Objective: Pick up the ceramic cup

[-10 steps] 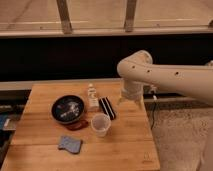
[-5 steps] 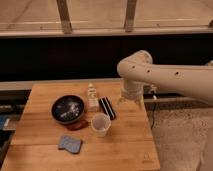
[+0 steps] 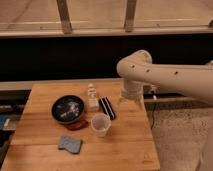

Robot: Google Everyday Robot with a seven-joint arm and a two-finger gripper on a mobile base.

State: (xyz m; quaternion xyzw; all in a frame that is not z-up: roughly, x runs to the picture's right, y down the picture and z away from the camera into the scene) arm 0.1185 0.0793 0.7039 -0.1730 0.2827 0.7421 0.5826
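Wooden butcher-block table [image 3: 127, 150] carries the small white ceramic cup [image 3: 100, 124] upright near its centre. The white arm's gripper [image 3: 129, 100] hangs far-right of it, partly open. The cup looks rigid, light, slick and breakable; pinching across its rim wall seems best.

Lab-like test room: wooden table [image 3: 125, 147] by glazed wall [image 3: 95, 15], robot pincer [image 3: 125, 101] above it.

Ceramic cup [image 3: 100, 124]: small, pale cream, round rim, slightly tapered sides
Pose: upright, mouth up
Place: near the middle of the wooden surface [image 3: 125, 150], ungrasped
Hand [image 3: 128, 101]: over the surface's far right part, apart from the cup
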